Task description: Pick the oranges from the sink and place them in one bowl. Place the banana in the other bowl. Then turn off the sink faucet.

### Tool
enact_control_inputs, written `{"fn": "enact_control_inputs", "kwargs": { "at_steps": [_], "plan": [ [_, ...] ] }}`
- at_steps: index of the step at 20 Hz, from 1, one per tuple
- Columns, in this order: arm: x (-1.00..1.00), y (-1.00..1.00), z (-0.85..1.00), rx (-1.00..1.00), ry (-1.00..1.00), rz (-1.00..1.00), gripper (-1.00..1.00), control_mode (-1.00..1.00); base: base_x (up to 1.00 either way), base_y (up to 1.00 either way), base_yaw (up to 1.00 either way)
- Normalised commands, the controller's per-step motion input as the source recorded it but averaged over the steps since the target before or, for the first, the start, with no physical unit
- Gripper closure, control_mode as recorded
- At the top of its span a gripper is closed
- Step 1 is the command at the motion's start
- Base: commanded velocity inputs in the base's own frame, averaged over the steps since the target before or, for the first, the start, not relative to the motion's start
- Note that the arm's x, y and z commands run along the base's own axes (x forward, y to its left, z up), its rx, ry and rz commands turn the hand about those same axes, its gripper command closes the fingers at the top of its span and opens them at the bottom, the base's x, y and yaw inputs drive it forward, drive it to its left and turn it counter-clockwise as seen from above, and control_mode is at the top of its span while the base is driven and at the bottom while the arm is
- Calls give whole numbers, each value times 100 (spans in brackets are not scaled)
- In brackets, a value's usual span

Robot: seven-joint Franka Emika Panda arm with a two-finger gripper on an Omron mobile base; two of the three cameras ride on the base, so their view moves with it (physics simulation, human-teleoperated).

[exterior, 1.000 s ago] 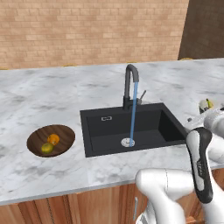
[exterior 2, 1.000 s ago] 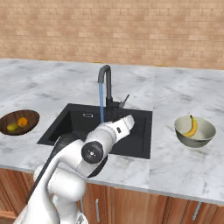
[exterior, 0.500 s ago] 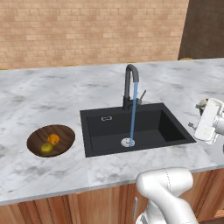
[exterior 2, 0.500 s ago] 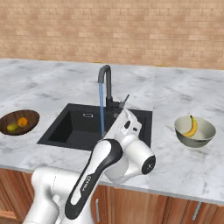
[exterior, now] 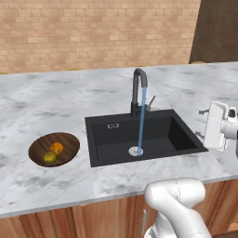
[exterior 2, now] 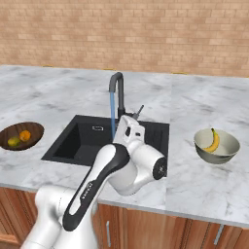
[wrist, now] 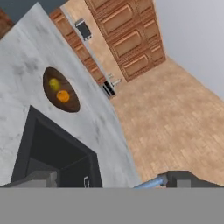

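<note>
Water runs from the dark gooseneck faucet [exterior: 138,88] [exterior 2: 118,92] into the black sink [exterior: 116,139] [exterior 2: 78,141]. Its thin lever [exterior: 151,101] [exterior 2: 139,111] sticks out to the right. The dark wooden bowl [exterior: 65,142] [exterior 2: 33,130] [wrist: 72,103] holds the orange [exterior: 56,148] [exterior 2: 25,135] [wrist: 63,96] and the yellow-green one [exterior: 49,157] [exterior 2: 13,141] [wrist: 54,83]. In the grey-beige bowl [exterior 2: 228,153] lies the banana [exterior 2: 212,142]. My gripper [exterior: 201,123] [wrist: 113,181] hovers open and empty over the sink's right edge, right of the faucet.
The marble counter [exterior: 51,102] [exterior 2: 204,185] runs along a brick wall. In the hand view, wooden cabinet fronts [wrist: 127,39] and a wood floor [wrist: 175,122] lie beyond the counter's back edge. My own arm [exterior 2: 112,170] rises in front of the sink.
The arm has swung round and its hand has risen and turned beside the sink's right edge. The jaws stay open. Fruits, bowls and running water are unchanged.
</note>
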Motion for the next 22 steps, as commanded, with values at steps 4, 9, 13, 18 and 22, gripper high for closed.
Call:
{"fn": "enact_control_inputs", "kwargs": {
  "at_steps": [4,9,13,18,22],
  "plan": [
    [0,0,0,1,6,-17,-100,-100,0,0,0],
    [0,1,4,15,16,-39,-100,-100,0,0,0],
    [0,13,2,23,16,-42,-100,-100,0,0,0],
    [21,14,0,22,11,-33,-100,-100,0,0,0],
    [42,0,0,13,5,-13,-100,-100,0,0,0]
  ]
}}
